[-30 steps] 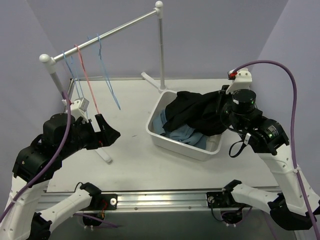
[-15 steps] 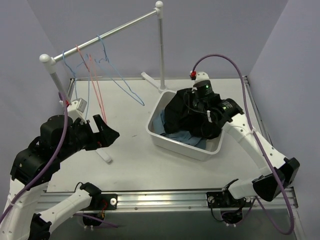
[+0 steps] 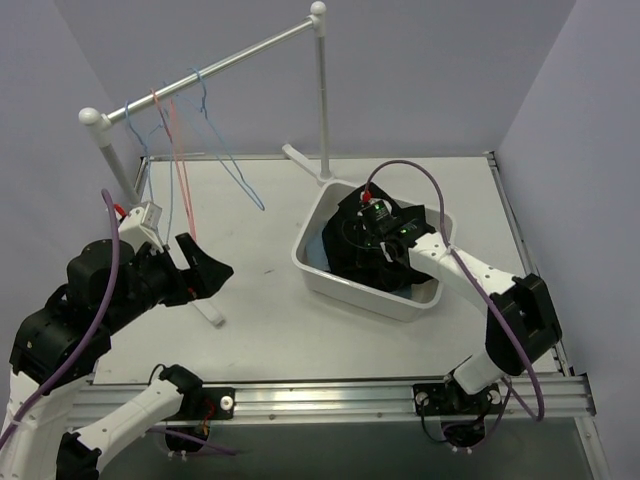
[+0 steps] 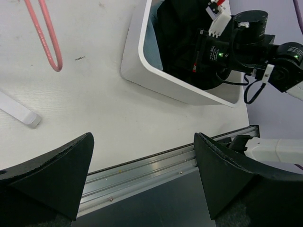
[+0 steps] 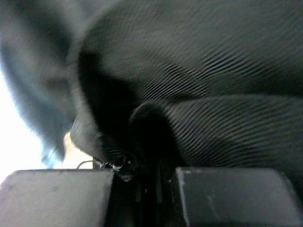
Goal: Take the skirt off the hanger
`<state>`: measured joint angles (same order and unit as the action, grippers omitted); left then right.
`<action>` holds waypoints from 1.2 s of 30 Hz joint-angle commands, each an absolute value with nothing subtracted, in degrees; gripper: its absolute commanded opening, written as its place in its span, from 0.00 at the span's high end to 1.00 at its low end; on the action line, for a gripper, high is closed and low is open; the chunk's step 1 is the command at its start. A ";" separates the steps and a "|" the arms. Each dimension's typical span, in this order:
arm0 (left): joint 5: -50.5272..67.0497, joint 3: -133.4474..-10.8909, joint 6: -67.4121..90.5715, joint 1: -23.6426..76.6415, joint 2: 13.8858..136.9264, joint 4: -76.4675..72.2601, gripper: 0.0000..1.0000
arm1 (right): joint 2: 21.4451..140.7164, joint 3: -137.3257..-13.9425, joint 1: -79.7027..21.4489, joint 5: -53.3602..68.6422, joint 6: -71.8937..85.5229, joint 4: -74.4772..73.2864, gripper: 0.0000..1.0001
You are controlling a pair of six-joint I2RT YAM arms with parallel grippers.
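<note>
The black pleated skirt (image 3: 345,262) lies bunched in the white tub (image 3: 372,296), off any hanger. My right gripper (image 3: 356,238) is pushed down into it, shut on a fold of the skirt (image 5: 213,71) that is pinched between the fingers (image 5: 147,187). From the left wrist view, the skirt (image 4: 177,42) fills the tub (image 4: 137,71). A bare light-blue hanger (image 3: 232,165) hangs on the rail, with a second one (image 3: 140,150) further left. My left gripper (image 3: 205,270) stands wide open (image 4: 142,175) and empty over the table's near edge.
A pink hanger (image 3: 180,170) hangs between the two blue ones on the rail (image 3: 240,55). The rack's right post (image 3: 322,100) stands behind the tub, and its left foot (image 3: 212,312) lies by my left gripper. A blue garment (image 3: 318,250) sits under the skirt.
My right arm swung from the tub's right side to over it and pressed the skirt down inside. The blue hanger swings on the rail. My left gripper drifted slightly left.
</note>
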<state>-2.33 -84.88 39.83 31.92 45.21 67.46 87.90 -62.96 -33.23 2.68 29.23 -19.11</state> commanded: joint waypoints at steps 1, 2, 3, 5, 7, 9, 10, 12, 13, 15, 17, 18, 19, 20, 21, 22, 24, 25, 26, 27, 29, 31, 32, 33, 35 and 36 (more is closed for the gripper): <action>-2.55 -84.46 40.34 31.90 45.00 66.36 0.05 | 93.86 -58.63 -31.64 3.34 32.52 -22.59 1.00; -2.55 -84.38 40.34 31.90 44.91 66.44 0.05 | 96.30 -58.10 -31.47 4.82 32.61 -21.72 1.00; -2.64 -84.29 40.43 31.90 44.56 66.45 0.05 | 97.63 -57.05 -31.38 5.53 32.78 -21.19 0.99; -2.64 -83.76 40.69 31.90 44.30 66.62 0.05 | 101.15 -56.17 -31.38 6.58 33.13 -19.87 0.96; -2.55 -83.50 40.78 31.91 43.77 66.71 0.04 | 103.44 -55.64 -31.38 7.99 32.96 -19.25 0.93; -2.55 -83.41 40.96 31.90 43.33 67.06 0.04 | 105.29 -55.90 -31.46 7.74 32.70 -19.77 0.89; -2.64 -83.32 40.96 31.90 43.16 67.32 0.05 | 105.21 -56.42 -31.81 6.95 32.17 -20.65 0.88; -2.90 -83.50 40.96 31.91 42.80 67.76 0.05 | 103.72 -57.39 -32.08 3.37 31.64 -22.14 0.82; -3.16 -83.41 40.96 31.90 42.72 67.85 0.05 | 103.01 -58.52 -32.34 2.47 31.29 -23.80 0.80; -3.16 -83.41 40.96 31.91 42.45 68.03 0.04 | 100.47 -59.50 -32.34 0.45 29.98 -25.31 0.73; -3.16 -83.41 40.87 31.90 42.63 68.03 0.04 | 98.10 -60.90 -32.34 0.18 28.92 -27.77 0.66; -3.08 -83.32 40.78 31.99 42.71 67.85 0.04 | 97.48 -61.26 -32.43 -1.56 28.48 -28.47 0.64; -2.99 -83.23 40.78 31.91 42.71 67.68 0.05 | 96.86 -61.69 -32.43 -2.28 28.04 -29.96 0.63; -2.81 -83.15 40.69 31.90 42.89 67.41 0.05 | 95.72 -62.40 -32.61 -2.81 27.69 -30.84 0.60; -2.64 -83.14 40.69 31.90 43.06 67.24 0.05 | 95.02 -62.84 -32.61 -3.60 27.25 -31.63 0.56; -2.46 -83.06 40.61 31.90 43.15 66.71 0.04 | 93.62 -63.19 -32.69 -5.34 27.16 -33.21 0.45; -1.94 -82.97 40.52 31.90 43.68 66.27 0.04 | 92.03 -64.33 -32.78 -6.41 26.81 -34.62 0.34; -1.85 -82.97 40.34 31.90 43.86 65.83 0.04 | 90.11 -64.68 -32.87 -7.72 26.81 -35.85 0.26; -1.67 -82.97 40.34 31.90 44.29 65.66 0.04 | 89.30 -64.95 -32.78 -8.34 26.89 -36.21 0.22; -1.58 -82.97 40.25 31.90 44.38 65.57 0.04 | 88.34 -65.39 -32.78 -8.70 26.98 -36.65 0.19; -1.41 -82.88 40.08 31.90 44.73 64.95 0.05 | 86.66 -65.83 -32.70 -10.10 26.72 -37.79 0.13; -1.23 -82.79 39.99 31.90 44.91 64.60 0.05 | 85.44 -66.27 -32.69 -10.98 26.46 -38.84 0.10; -1.14 -82.71 39.99 31.90 45.00 64.43 0.05 | 85.08 -66.36 -32.70 -11.07 26.19 -39.02 0.09; -0.97 -82.71 39.90 31.90 45.09 64.34 0.04 | 84.73 -66.44 -32.70 -11.07 26.02 -39.11 0.09; -0.62 -82.36 39.90 31.99 45.26 63.90 0.04 | 83.85 -66.53 -32.70 -10.99 25.75 -39.11 0.07; -0.53 -82.35 39.90 31.91 45.35 63.72 0.05 | 83.59 -66.62 -32.61 -11.25 25.66 -39.20 0.06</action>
